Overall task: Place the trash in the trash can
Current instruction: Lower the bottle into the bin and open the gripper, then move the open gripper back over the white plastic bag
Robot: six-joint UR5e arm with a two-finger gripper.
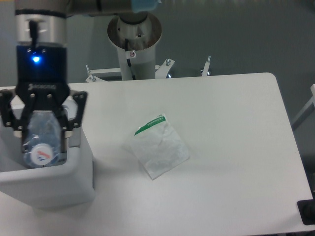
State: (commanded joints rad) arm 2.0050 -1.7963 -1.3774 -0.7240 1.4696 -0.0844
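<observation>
The arm's wrist (40,29) was a silver-grey cylinder with a thin black cable running down its near face. Below it sat a black boxy gripper (42,129) housing with a small bright blue light and a faint line of white lettering. Black linkage bars branched out left and right. At the far edge stood a round silver-grey base (134,37), with a light blue ring at the top edge.
</observation>
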